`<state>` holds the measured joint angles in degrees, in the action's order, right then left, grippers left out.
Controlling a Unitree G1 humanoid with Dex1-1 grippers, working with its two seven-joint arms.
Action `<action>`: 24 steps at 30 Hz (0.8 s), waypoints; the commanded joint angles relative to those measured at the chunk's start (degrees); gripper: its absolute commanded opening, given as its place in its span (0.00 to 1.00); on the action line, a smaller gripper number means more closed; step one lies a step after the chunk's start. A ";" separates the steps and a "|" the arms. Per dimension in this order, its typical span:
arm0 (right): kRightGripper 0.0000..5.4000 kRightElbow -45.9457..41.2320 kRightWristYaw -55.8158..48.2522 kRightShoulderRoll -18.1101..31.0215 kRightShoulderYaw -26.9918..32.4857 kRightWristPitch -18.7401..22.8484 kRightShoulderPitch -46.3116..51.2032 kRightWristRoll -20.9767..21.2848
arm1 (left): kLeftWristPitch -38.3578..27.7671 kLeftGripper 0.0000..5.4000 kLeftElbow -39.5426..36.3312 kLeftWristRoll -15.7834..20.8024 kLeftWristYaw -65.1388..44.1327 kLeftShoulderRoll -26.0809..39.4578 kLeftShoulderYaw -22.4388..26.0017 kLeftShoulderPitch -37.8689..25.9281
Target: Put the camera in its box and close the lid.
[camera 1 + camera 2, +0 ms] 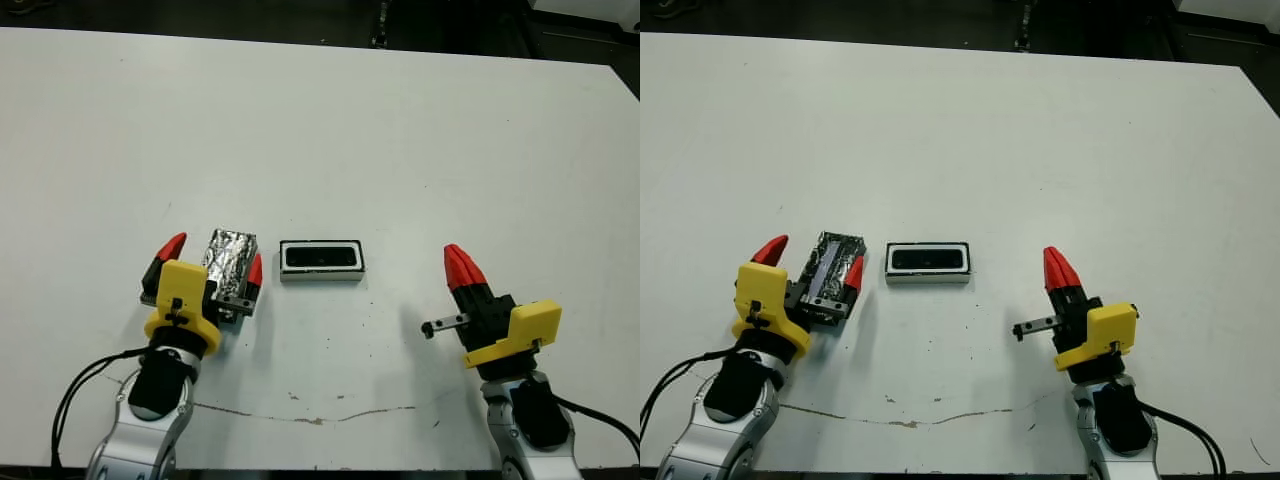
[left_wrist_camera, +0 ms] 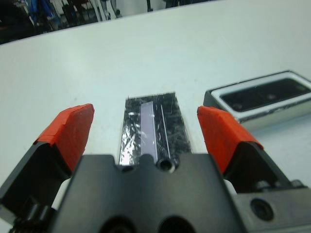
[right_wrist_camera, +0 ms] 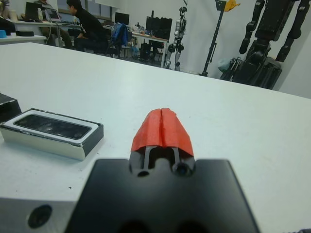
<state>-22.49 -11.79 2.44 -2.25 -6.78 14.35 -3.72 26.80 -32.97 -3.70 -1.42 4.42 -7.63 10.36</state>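
The left hand (image 1: 208, 262) is spread wide with the lid (image 1: 228, 262) lying flat between its fingers on the desk (image 1: 400, 130), apparently lined up to grip it. Just beside it to the right stands the box (image 1: 321, 261), the camera (image 1: 321, 258) already lying inside. The right hand (image 1: 462, 266) is pinched closed and empty, parked well apart, likely to stay clear.

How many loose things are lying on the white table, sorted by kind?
Box, with the black camera in it: 1
Camera: 1
Speckled lid, lying between the open fingers of the left tool: 1
Total: 3
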 commanded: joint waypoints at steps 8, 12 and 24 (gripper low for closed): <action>0.00 -0.37 0.65 0.74 0.15 -0.51 0.77 0.33 | 3.72 1.00 2.04 2.05 -0.39 -0.68 1.61 -0.49; 0.00 -0.35 0.79 0.63 0.15 -0.49 0.71 0.36 | 4.23 1.00 2.34 4.06 -0.43 -1.75 2.71 -0.35; 0.00 -0.34 1.07 0.49 0.18 -0.41 0.91 0.16 | 7.73 0.93 1.91 3.78 -1.68 0.77 2.87 -1.37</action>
<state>-22.63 -11.21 2.43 -2.34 -7.22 14.47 -3.73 33.63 -31.31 0.29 -2.76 4.52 -4.80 8.78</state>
